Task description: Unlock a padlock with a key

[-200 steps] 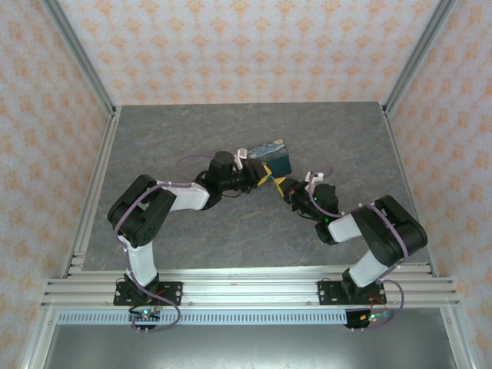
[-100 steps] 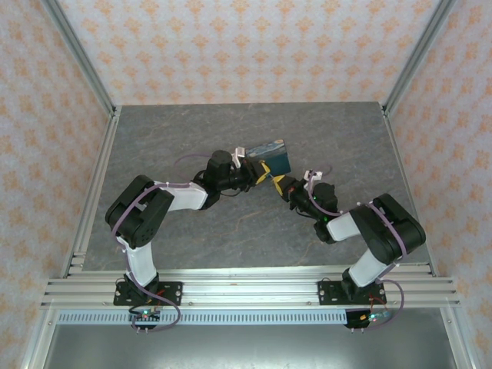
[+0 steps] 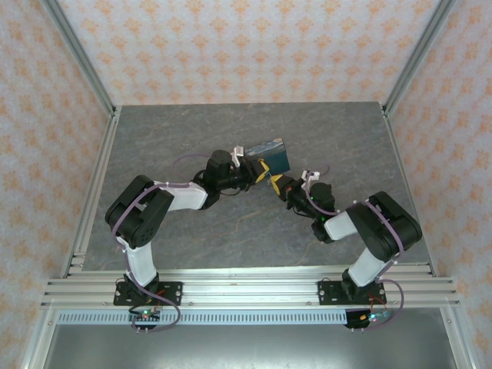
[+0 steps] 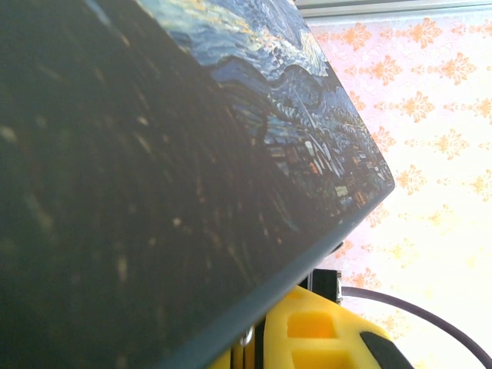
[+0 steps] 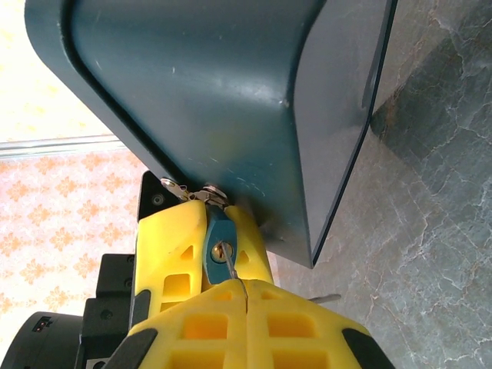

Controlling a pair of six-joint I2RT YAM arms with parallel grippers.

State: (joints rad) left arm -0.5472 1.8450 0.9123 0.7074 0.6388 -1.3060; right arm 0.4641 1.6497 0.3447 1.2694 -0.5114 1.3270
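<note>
Now: left gripper (image 3: 263, 171) clamps padlock (image 5: 218, 234) at frame centre, beside box (image 5: 231, 92). Right gripper (image 5: 246, 306) pinches key (image 5: 234, 273), tip at keyhole (image 5: 223, 249). Keep blade coaxial, seat fully, twist gently.

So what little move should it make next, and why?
Probably nudge the right tool forward to seat the key deeper. Its tip is at the keyhole of the padlock, which the left tool clamps, yet bare blade shows between lock and tool.
</note>
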